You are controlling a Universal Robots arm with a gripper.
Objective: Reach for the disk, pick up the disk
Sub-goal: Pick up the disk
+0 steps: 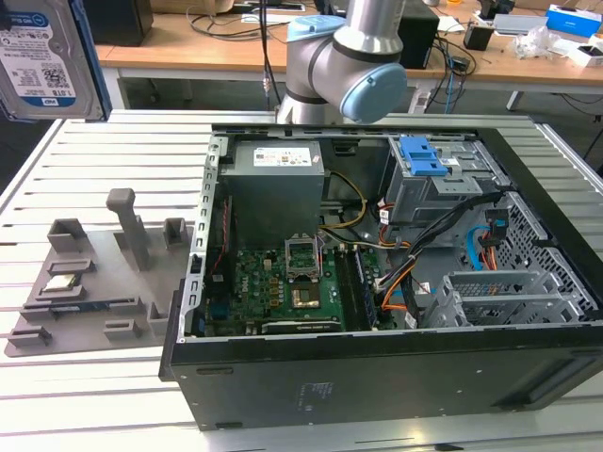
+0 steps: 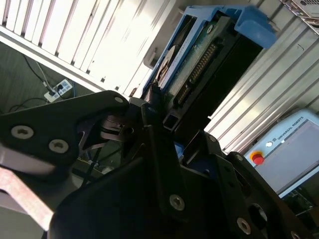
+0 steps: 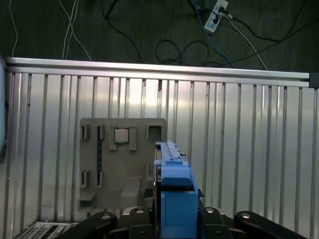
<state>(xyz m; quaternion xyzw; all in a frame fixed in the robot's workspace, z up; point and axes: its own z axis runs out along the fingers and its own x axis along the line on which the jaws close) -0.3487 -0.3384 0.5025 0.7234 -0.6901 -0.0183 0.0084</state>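
End effector [image 2: 169, 127] is clamped on the disk [image 2: 199, 59]. In the second wrist view the black fingers [image 2: 154, 144] are drawn in narrow against its lower end, though the contact faces are buried behind the dark linkage and can't be made out. The disk's lower part is hidden there too. What rises out of the grip is the connector edge and the blue bracket [image 2: 254, 22].

In the first wrist view the disk [image 3: 174, 194] stands edge-on, straight out from between the end effector's links, with its foot cut off by the frame.

Over to the exterior view: the disk [image 1: 42, 56] hangs in the air at the exterior view's left, close to the camera, label facing us, cropped by the top and left edges. It is well clear of the bench [image 1: 85, 405].

Lower down on the bench sits the grey tray [image 1: 94, 282], and to the exterior view's right of it the open case [image 1: 377, 377]. The arm [image 1: 349, 56] stands beyond the case, on its far side, its upper run cut off at the top.
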